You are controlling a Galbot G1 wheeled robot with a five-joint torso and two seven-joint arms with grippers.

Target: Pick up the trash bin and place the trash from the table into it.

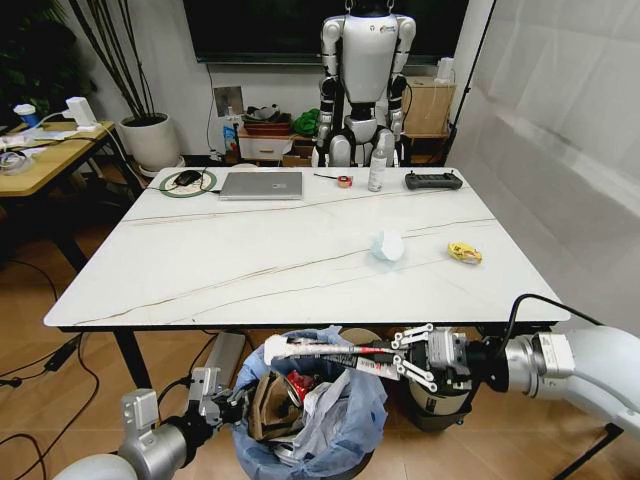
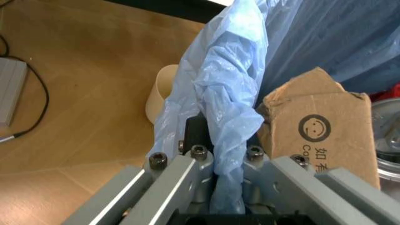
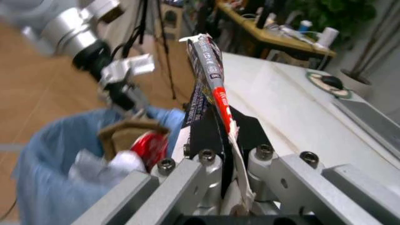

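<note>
The trash bin (image 1: 330, 430), lined with a crinkly light-blue bag, stands on the floor in front of the table (image 1: 250, 280) at its near edge. My left gripper (image 1: 228, 404) is shut on the bag's rim (image 2: 228, 93). Inside lie a torn brown cardboard box (image 2: 325, 136), a red can (image 3: 147, 145) and white tissues (image 3: 100, 164). My right gripper (image 1: 405, 360) is shut on a long red, white and black wrapper (image 3: 209, 61), held level above the bin's opening. On the table lie a crumpled blue-white cup (image 1: 388, 245) and a yellow peel (image 1: 464, 253).
At the table's far edge are a silver laptop (image 1: 262, 185), a mouse on a round pad (image 1: 188, 181), a bottle (image 1: 377, 165) and a black controller (image 1: 433, 181). A humanoid robot (image 1: 366, 70) stands behind. A cream bucket (image 2: 159, 93) sits on the floor by the bin.
</note>
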